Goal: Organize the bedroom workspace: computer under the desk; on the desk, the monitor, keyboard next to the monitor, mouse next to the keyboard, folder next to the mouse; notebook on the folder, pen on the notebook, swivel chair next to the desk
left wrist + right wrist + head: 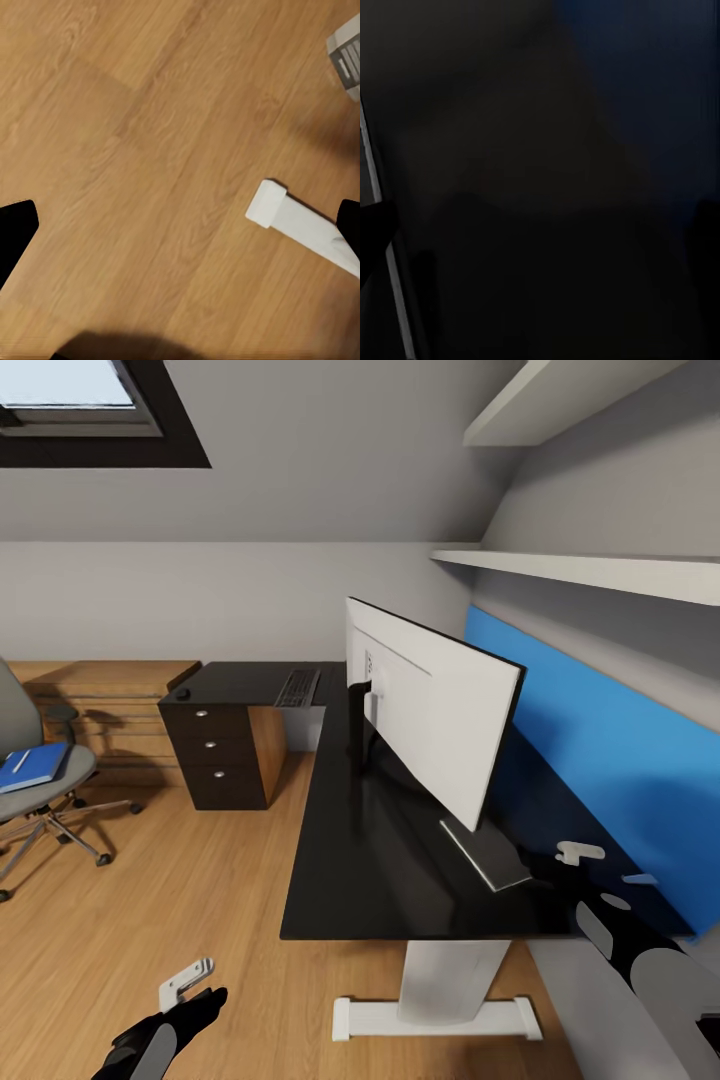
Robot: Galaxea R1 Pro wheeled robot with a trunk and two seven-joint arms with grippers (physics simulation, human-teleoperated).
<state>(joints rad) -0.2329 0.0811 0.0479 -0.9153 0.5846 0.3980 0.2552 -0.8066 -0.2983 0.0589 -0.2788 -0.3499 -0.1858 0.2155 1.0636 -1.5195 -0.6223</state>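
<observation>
The blue folder [36, 765] lies flat on the seat of the swivel chair [40, 775] at the left edge of the head view, about mid-height, with the white pen [17, 762] on its near corner; any notebook on it is too small to make out. From there the bench [340, 860] runs from the lower centre up to a drawer unit [215, 752] in the middle left, so the folder sits well apart from both arms and off to the left. The left pincer [190, 980], at the lower left of the frame over bare wood floor [190, 880], is the nearer one by my reading, and a reach for the folder would fall to it after the base closes in. Its fingers look spread, with nothing between them; the left wrist view shows floor and the white bench foot [296, 221]. The right pincer [585, 855] hovers low over the black benchtop at the lower right, beside the monitor [440, 720] base; whether it is spread or pressed together I cannot tell. The keyboard [298, 687] and mouse [184, 694] rest on the far wing of the bench.
</observation>
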